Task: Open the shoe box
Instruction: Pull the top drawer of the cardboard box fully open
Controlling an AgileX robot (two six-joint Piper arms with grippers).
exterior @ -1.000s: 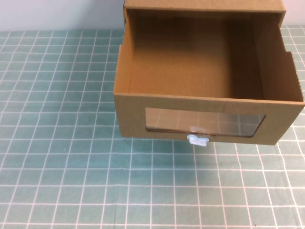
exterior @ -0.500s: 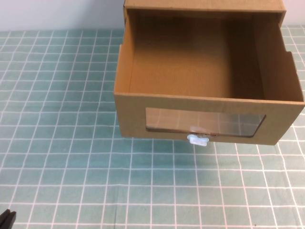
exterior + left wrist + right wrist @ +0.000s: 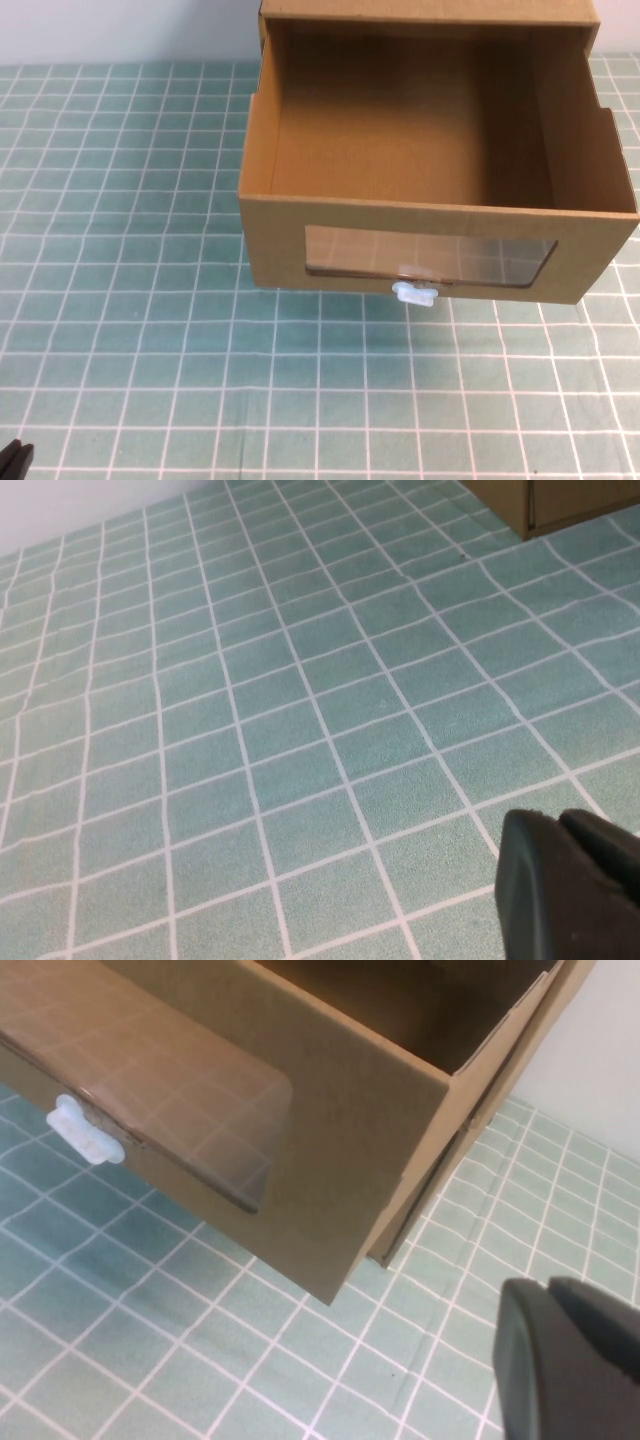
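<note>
right claw [image 3: 572, 1360], pressed together, hangs near the open shoe box [image 3: 430, 150] at the tabletop [image 3: 150, 380]'s far edge, left claw [image 3: 14, 460] also pressed together at its near left corner; i would withdraw without brushing the white handle [image 3: 415, 293].

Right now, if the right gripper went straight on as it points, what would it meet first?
Probably the green mat just short of the shoe box side, though depth is unclear. The right gripper hovers beside the box, the left gripper over the mat.
</note>
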